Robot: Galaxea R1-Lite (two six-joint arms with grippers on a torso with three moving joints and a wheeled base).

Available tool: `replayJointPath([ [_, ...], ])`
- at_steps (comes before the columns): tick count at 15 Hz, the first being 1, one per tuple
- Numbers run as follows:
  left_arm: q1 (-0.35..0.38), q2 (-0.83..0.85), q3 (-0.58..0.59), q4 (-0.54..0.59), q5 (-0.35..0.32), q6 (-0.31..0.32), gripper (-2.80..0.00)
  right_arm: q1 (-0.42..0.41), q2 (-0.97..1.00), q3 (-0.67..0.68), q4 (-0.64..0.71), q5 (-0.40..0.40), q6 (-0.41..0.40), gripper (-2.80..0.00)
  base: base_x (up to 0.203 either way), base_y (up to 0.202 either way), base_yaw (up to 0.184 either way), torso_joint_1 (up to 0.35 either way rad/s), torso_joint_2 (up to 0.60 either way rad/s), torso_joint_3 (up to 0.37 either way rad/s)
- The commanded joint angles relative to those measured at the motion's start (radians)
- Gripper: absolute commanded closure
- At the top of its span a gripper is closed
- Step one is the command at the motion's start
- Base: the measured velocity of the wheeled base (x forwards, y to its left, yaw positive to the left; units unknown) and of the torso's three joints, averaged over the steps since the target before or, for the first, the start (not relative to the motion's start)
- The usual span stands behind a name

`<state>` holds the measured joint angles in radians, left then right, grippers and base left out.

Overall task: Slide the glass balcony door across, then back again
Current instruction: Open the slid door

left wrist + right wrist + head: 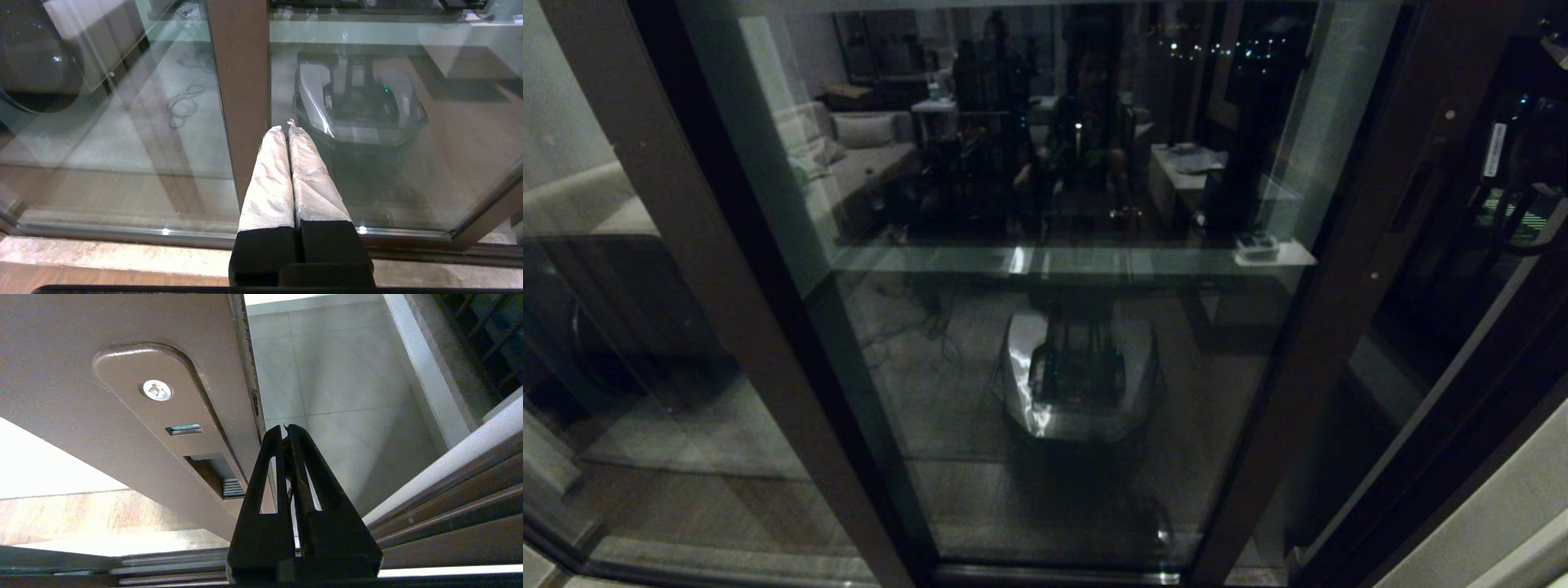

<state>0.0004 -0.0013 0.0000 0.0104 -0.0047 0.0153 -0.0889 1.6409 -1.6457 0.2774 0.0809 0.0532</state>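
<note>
The glass balcony door (1054, 327) fills the head view, and its dark brown stile (1343, 278) runs down the right side with a narrow handle slot (1419, 189). Up close, the stile's handle plate (171, 416) shows a screw and a recessed slot (216, 473). My right gripper (286, 426) is shut and empty. It sits just off the stile's free edge, over the open gap beside the door. My left gripper (286, 128), with silver-wrapped fingers (269, 183), is shut and empty in front of a plain brown post (241, 81) low on the glass.
Beyond the stile's edge lie pale balcony floor tiles (339, 396) and a white wall edge (425, 371). Brown sill tracks (449, 506) run below the right gripper. The right arm (1523, 175) is at the far right, near dark railings. The glass reflects the robot base (355, 106).
</note>
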Motion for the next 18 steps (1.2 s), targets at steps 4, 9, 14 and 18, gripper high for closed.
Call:
replayJointPath([
  [4, 0.000, 0.000, 0.002, 0.000, 0.000, 0.000, 0.00, 0.044, 0.001, 0.001, 0.000, -0.026, 0.012, 0.00, 0.000, 0.000, 0.000, 0.000, 0.00, 0.000],
  [9, 0.000, 0.000, 0.002, 0.000, 0.000, 0.000, 0.00, 0.075, 0.000, 0.001, 0.000, -0.046, 0.016, 0.00, 0.000, 0.000, 0.000, 0.000, 0.00, 0.000],
  [14, 0.000, 0.000, 0.002, 0.000, 0.000, 0.000, 0.00, 0.135, -0.004, 0.000, 0.000, -0.088, 0.037, 0.00, 0.000, 0.000, 0.000, 0.000, 0.00, 0.000],
  [18, 0.000, 0.000, 0.002, 0.000, 0.000, 0.000, 0.00, 0.171, -0.003, 0.004, 0.000, -0.112, 0.043, 0.00, 0.000, 0.000, 0.000, 0.000, 0.00, 0.000],
])
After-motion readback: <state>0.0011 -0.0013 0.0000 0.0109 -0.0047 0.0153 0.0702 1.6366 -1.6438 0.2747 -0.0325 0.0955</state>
